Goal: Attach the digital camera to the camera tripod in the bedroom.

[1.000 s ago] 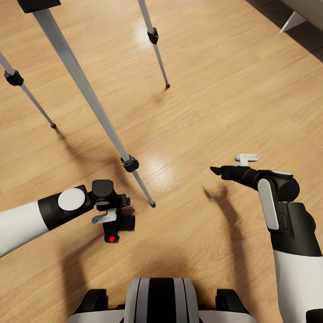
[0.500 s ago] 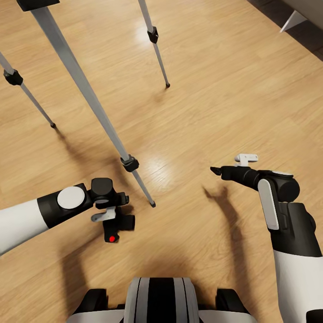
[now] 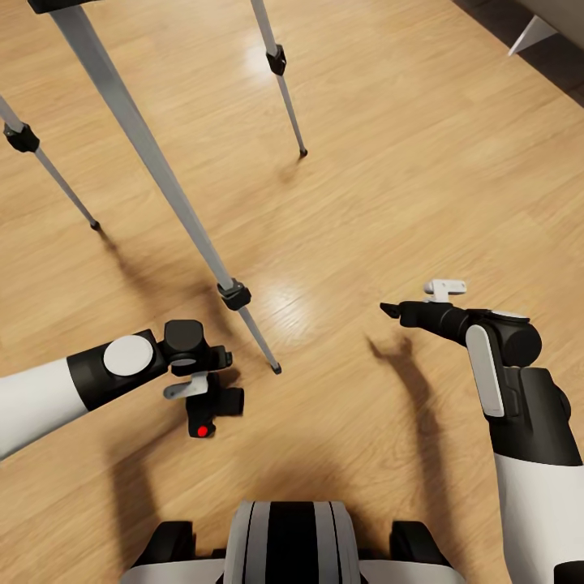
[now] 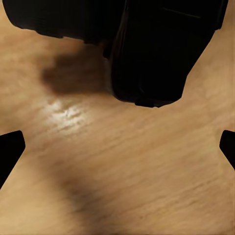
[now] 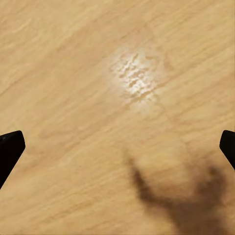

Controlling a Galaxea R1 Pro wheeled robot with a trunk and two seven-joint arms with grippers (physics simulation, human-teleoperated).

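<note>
Down over a light wood floor (image 3: 422, 162), with the left gripper (image 4: 117, 147) spread wide: in the left wrist view, two dark fingertips (image 4: 11, 149) far apart at opposite edges, bare boards between them. No pinch on the camera (image 3: 212, 410) to be made out there. Looms large and black in that view instead, off the line between the tips, with a soft shadow on the boards next to it. From the head view, sits just below and toward the robot from the left wrist, touching or nearly touching the gripper's grey bracket, red button (image 3: 201, 431) turned up toward the head. Cannot tell whether resting on the floor or lifted off it.

Beyond the camera, away from the robot, the tripod (image 3: 146, 146): three silver legs with black joints, splayed on the floor. Nearest foot (image 3: 276, 370) close to the camera's right, apart from it. Other two feet well away, farther up the floor. Only a black corner of the tripod's head at the top edge, high over the camera and clear of it.

On the other side, the right gripper (image 3: 391, 308) held out low over open floor, well apart from camera and tripod. Spread as well, judging by the right wrist view: dark tips at both edges, wood grain, a bright glint and the arm's shadow between.
</note>
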